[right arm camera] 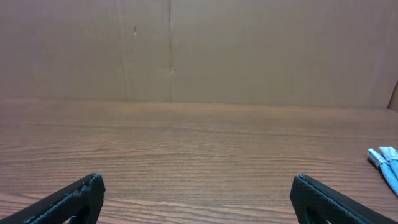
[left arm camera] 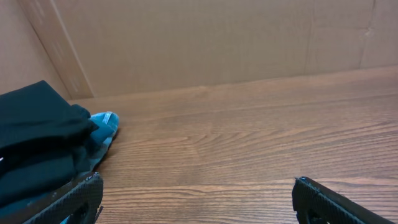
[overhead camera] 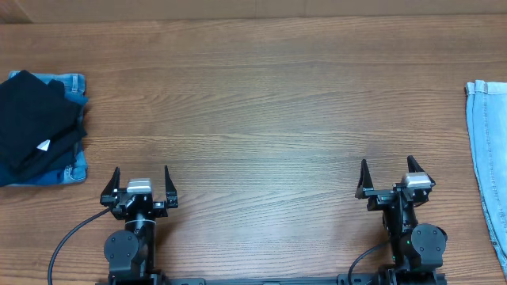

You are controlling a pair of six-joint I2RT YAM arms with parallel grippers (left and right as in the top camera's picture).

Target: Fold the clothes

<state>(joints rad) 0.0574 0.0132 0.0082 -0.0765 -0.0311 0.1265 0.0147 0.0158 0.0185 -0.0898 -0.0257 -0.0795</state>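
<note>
Parked at near edge, nothing gripped, fold not begun
Found left fingers (overhead camera: 114, 184) and right fingers (overhead camera: 363, 182) spread wide, empty. Located pale denim shorts (overhead camera: 487, 166) at far right edge of desk (overhead camera: 261, 103), long axis running near-to-far, lying rightward of right fingers and well apart. Judged right arm far nearer; sideways reach to the right called for. Noted black garment (overhead camera: 32, 119) on darker denim (overhead camera: 75, 83) at far left

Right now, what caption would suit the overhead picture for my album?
Left pincer and right pincer stand open; pale denim shorts lie far right, black garment atop blue denim far left.
</note>
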